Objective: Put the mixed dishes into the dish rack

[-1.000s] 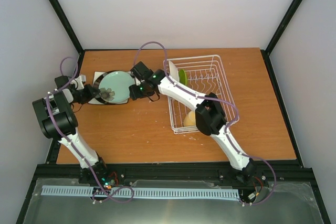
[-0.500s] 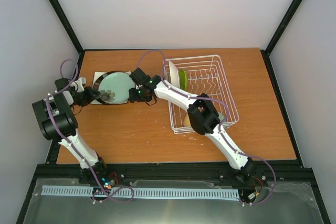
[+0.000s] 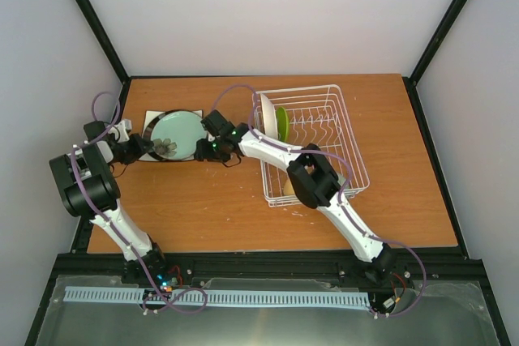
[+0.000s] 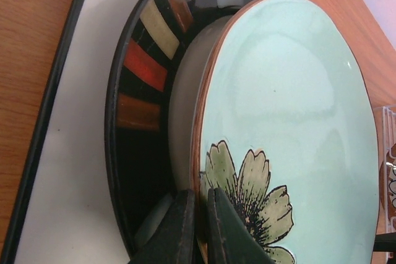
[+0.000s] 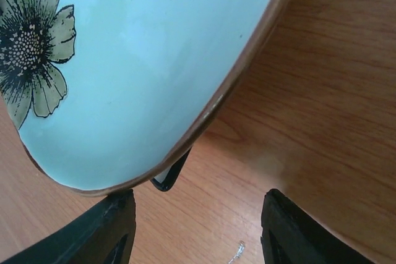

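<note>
While left gripper [image 4: 199, 201] pinches pale green plate [image 4: 291, 109], right gripper [image 5: 197, 217], spread, seemingly edged nearer.

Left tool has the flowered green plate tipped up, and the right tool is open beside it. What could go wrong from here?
1. The left tool pinches only the rim of the green plate, which is tilted above the dark-rimmed plate. It could slip and drop onto it.
2. The right tool is open, with the plate's edge by one finger rather than between both. Closing now may knock the plate loose.
</note>
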`<action>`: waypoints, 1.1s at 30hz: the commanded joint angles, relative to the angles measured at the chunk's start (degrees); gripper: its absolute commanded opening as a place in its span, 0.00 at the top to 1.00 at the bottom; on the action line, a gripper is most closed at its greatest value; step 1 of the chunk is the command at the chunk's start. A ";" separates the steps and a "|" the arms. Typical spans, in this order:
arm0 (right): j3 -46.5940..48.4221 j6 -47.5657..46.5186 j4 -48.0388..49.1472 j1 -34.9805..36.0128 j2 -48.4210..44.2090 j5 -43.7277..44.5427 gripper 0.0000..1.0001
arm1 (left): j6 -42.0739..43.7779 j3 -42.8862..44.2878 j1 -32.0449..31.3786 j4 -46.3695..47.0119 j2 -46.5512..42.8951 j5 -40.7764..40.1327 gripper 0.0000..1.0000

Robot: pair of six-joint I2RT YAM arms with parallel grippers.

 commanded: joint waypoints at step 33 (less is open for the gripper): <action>2.60 1.38 -0.95 -0.39 -4.47 3.93 0.47 | 4.19 -0.72 -1.71 -3.51 -0.23 3.71 0.99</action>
